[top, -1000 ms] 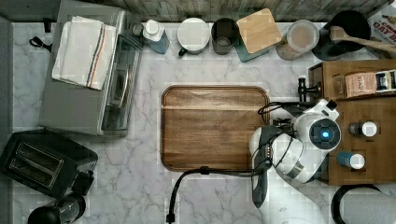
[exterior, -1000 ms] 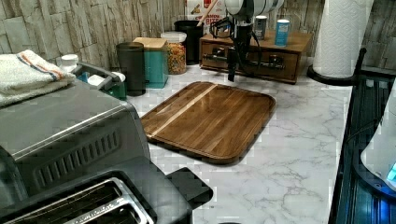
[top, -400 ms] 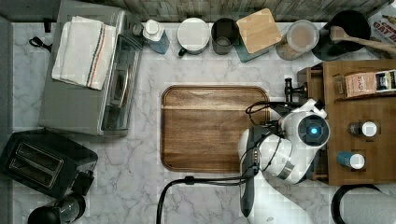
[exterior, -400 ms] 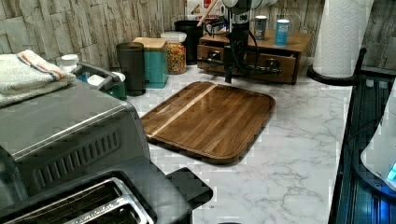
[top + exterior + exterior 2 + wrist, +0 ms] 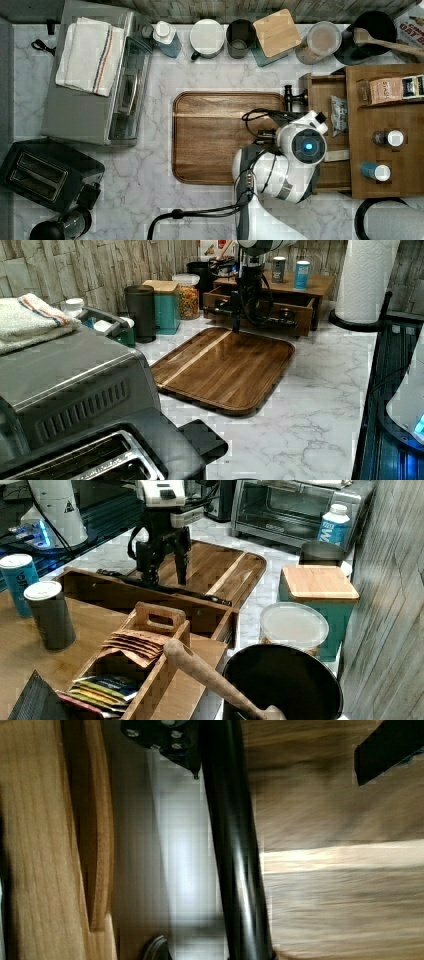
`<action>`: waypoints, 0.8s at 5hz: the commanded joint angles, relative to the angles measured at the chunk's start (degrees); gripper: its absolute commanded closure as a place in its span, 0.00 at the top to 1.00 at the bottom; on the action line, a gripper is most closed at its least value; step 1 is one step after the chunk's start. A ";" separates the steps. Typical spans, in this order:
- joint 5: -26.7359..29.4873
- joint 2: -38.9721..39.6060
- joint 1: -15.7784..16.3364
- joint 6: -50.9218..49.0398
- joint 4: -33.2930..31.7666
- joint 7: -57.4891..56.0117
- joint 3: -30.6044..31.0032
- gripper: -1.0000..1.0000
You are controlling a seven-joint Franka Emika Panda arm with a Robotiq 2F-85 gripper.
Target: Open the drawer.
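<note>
With the drawer (image 5: 150, 602) already drawn partly out of its cabinet (image 5: 385, 125) over the counter (image 5: 150, 200), its black bar handle (image 5: 235, 860) runs lengthwise between the spread, unclenched jaws of the gripper (image 5: 167, 562), which straddle it from above.

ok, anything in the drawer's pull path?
The cutting board lies flat right ahead of the drawer; in the top view the black handle reaches its edge. Nothing stands between the pincer and the handle: it straddles the bar.
</note>
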 commanded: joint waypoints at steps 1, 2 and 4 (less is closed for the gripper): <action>3.95 -5.64 8.78 -0.23 -7.41 1.86 11.86 1.00; 7.21 -5.19 9.80 -2.69 -5.57 3.73 14.53 1.00; -3.19 -6.27 14.19 -2.32 -3.35 17.20 14.55 1.00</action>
